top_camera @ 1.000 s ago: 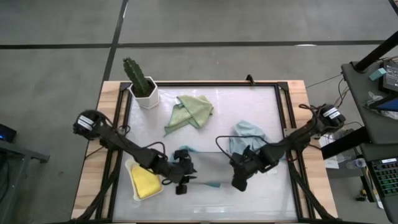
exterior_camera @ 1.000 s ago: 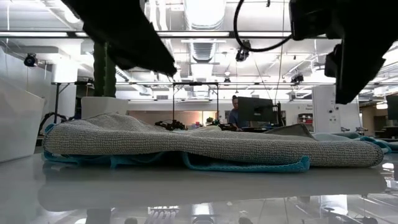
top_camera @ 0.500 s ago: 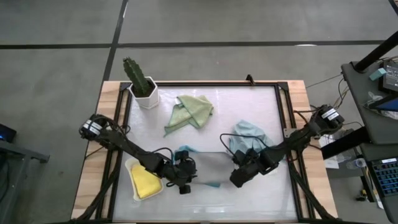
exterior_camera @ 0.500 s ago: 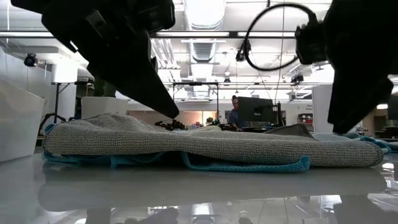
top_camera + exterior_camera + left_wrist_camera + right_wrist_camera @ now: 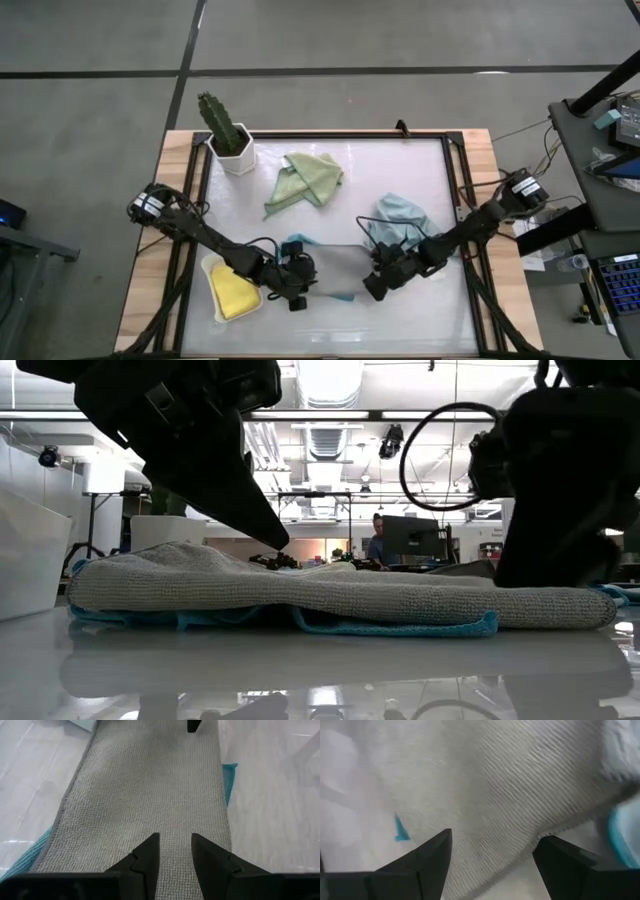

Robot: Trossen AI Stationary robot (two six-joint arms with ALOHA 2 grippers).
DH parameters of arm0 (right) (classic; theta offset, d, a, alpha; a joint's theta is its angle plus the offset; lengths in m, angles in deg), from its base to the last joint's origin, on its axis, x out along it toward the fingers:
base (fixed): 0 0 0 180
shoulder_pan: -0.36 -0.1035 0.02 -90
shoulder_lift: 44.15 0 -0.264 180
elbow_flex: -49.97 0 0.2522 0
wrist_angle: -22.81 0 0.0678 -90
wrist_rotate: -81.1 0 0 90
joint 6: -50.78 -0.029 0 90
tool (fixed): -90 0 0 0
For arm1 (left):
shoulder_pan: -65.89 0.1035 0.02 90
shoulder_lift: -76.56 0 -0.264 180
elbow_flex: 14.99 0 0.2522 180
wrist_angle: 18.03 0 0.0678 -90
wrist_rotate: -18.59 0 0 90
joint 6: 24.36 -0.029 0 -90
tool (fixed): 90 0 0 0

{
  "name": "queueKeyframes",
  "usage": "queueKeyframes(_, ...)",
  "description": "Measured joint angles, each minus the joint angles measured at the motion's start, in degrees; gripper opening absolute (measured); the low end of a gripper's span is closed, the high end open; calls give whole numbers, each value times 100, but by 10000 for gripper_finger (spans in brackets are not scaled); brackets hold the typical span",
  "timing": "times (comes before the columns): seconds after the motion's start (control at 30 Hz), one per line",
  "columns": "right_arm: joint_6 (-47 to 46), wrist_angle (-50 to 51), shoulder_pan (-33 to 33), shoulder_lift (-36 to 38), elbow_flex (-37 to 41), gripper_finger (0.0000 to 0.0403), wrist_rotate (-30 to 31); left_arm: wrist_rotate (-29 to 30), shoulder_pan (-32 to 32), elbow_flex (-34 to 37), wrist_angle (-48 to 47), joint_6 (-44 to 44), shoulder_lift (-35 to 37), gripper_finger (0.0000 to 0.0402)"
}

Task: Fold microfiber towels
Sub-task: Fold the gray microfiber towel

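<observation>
A grey towel point(image 5: 330, 595) lies flat near the table's front, on top of a teal towel point(image 5: 400, 625) whose edges stick out below it. My left gripper point(image 5: 175, 837) is at the grey towel's left end point(image 5: 150, 785), slanting down, open by a narrow gap. My right gripper point(image 5: 492, 837) stands open wide over the towel's right end point(image 5: 510, 785). In the high view the two grippers point(image 5: 297, 290) point(image 5: 372, 288) face each other across the towel. My left gripper's fingertips point(image 5: 280, 545) stand at the grey towel's upper surface; I cannot tell whether they touch it. My right gripper's fingers point(image 5: 435, 855) hang low over the towel's right end; I cannot tell whether they touch it.
A yellow towel point(image 5: 232, 292) lies in the white tray point(image 5: 212, 300) at the front left. A sage green towel point(image 5: 305, 178) lies crumpled at the back, a pale blue towel point(image 5: 395, 215) behind my right gripper. A cactus in a white pot point(image 5: 225, 135) stands at the far left corner.
Both grippers have come down toward the grey towel. My left gripper sank first and has then kept still. My right gripper kept sinking, tipped further down and shifted a little toward the table's left. The towels have not moved.
</observation>
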Motion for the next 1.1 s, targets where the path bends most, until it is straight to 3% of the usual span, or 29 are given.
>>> queueKeyframes(0.13, 145, -222, 0, 25, 6, 229, 137, 1, 0, 0, 3, 2, 0, 97)
queueKeyframes(0.3, 187, -225, -2, 65, 6, 149, 263, 19, 0, -3, 8, 0, 2, 97)
queueKeyframes(0.57, 874, -305, -2, 65, 6, 20, 639, 513, 2, -2, 6, -25, 4, 97)
queueKeyframes(0.8, 1299, -168, 25, 410, 6, 9, 635, 533, 2, -13, -4, -57, 7, 97)
queueKeyframes(1.1, 1366, 1722, 230, 1695, 6, 9, 518, 520, 0, -229, 6, -618, 352, 97)
